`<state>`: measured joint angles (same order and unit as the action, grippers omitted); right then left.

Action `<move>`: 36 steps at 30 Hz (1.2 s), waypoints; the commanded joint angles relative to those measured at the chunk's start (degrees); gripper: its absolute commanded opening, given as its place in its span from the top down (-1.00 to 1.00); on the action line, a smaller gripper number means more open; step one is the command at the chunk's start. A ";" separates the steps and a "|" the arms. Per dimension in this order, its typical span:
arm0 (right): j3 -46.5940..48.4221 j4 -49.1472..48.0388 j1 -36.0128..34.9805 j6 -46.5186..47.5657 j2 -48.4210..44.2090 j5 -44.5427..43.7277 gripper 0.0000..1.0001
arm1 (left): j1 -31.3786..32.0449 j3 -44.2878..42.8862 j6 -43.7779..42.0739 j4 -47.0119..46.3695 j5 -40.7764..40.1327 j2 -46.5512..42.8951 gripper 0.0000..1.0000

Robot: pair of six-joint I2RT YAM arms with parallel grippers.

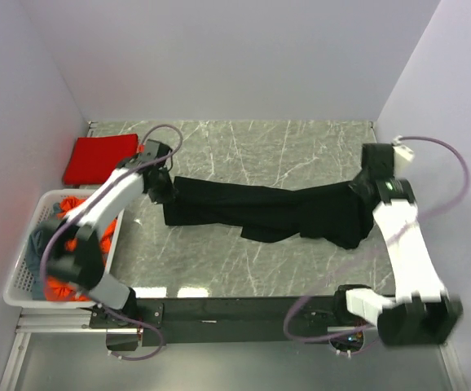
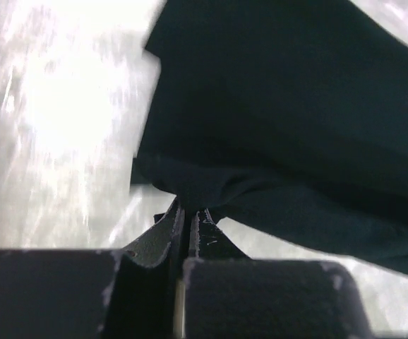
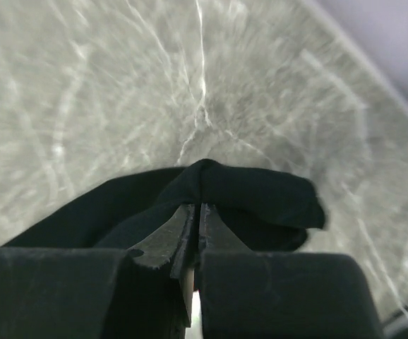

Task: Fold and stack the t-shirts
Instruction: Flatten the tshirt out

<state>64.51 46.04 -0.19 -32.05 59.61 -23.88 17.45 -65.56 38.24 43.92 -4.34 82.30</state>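
T-shirt (image 1: 268, 212), large, black, soft cloth, stretching across grey marble table (image 1: 284, 147) between both arms. Left gripper (image 1: 164, 192) clenching its left end; right gripper (image 1: 363, 192) clenching its right end. Folded bright red cloth shirt (image 1: 99, 156) lying at far left corner.

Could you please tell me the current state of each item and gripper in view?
black t-shirt: unfolded, stretched between both grippers.
red t-shirt: folded, flat at the table's far-left corner.
orange-red t-shirt: crumpled in the basket.
grey-blue t-shirt: crumpled in the basket.
left gripper: shut on the black t-shirt.
right gripper: shut on the black t-shirt.
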 commanded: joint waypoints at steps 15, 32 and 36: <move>4.96 -9.65 2.21 3.40 19.43 17.80 -0.40 | -4.18 -7.23 6.14 -14.29 2.92 8.95 -0.60; -18.37 -19.41 2.21 1.64 -4.59 28.63 -0.30 | -16.39 9.39 8.26 -50.06 17.51 17.00 -0.43; -18.89 -19.67 2.21 1.82 -4.77 28.71 -0.29 | -17.28 10.19 6.77 -55.60 21.73 19.82 -0.30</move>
<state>46.35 29.43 1.67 -30.39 56.03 4.08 0.40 -55.92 46.52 -2.37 11.42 100.95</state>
